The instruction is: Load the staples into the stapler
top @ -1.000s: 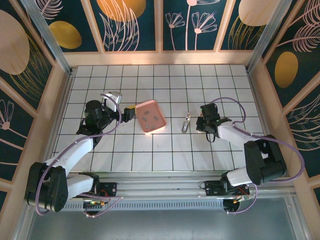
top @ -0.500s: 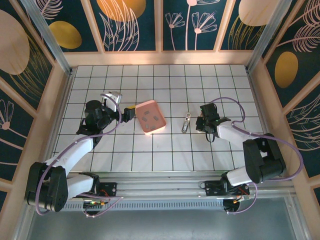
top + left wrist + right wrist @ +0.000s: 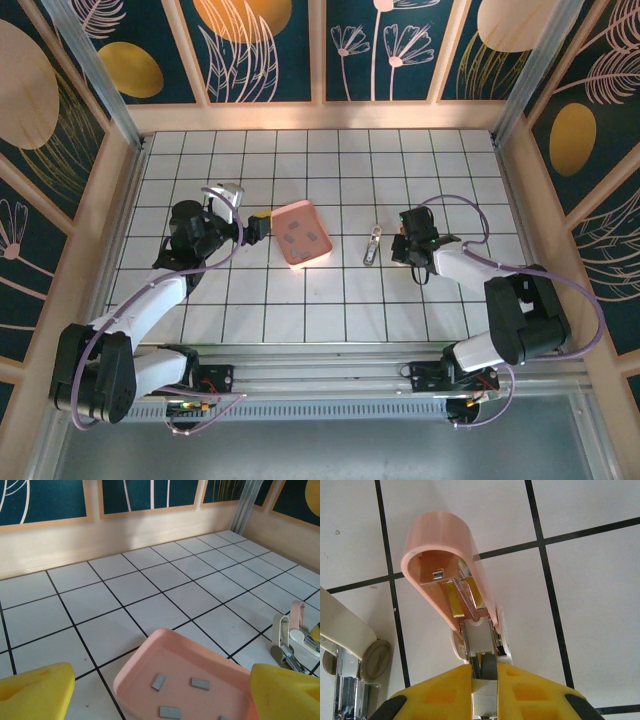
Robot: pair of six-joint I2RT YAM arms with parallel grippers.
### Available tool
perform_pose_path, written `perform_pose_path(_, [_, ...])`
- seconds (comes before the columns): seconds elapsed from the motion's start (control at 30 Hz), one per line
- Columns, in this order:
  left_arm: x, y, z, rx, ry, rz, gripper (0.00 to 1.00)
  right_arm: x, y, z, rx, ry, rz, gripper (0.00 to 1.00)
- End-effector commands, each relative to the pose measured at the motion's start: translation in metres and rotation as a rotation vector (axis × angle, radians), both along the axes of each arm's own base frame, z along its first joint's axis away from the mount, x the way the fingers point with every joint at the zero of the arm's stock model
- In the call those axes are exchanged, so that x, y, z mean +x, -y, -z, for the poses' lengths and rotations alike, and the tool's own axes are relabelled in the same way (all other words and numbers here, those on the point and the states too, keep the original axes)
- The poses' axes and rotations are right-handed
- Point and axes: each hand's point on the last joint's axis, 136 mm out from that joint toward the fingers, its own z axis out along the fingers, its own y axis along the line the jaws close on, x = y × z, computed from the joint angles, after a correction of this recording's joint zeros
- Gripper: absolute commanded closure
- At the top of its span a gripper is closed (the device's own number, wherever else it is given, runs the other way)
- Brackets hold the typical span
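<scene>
White tiled table (image 3: 330,300): stapler (image 3: 372,245) sits just right of centre, lid (image 3: 445,555) up, right gripper (image 3: 484,680) pinched shut on a staple strip. Left gripper (image 3: 160,695) wide, empty, at left rim of pink tray (image 3: 150,650); staples (image 3: 200,682) inside. Risk: flat strips may skid when pinched; stapler may pivot.

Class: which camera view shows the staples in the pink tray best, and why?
Left wrist: the staples lie close up as distinct grey strips in the pink tray. Top external shows them as tiny dark specks.
</scene>
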Motion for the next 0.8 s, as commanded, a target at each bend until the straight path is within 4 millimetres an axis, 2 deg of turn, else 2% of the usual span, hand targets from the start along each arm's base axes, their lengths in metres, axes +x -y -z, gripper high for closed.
perform_pose_path(0.0, [0.003,0.004,-0.011,0.002,0.032,0.016,0.10,-0.007,0.005,0.007,-0.028,-0.028,0.003,0.83])
perform_pose_path(0.1, [0.003,0.004,-0.010,0.002,0.030,0.016,0.10,-0.006,0.004,0.004,-0.024,-0.025,0.002,0.83])
perform_pose_path(0.33, [0.003,0.005,-0.010,0.001,0.028,0.018,0.10,0.001,0.006,-0.018,-0.039,0.025,-0.001,0.83])
perform_pose_path(0.57, [0.002,0.005,-0.010,0.002,0.028,0.018,0.10,-0.001,0.012,-0.015,-0.078,0.001,0.008,0.83])
perform_pose_path(0.77, [0.002,0.005,-0.009,0.003,0.028,0.020,0.10,-0.001,-0.001,-0.008,-0.033,-0.022,-0.029,0.83])
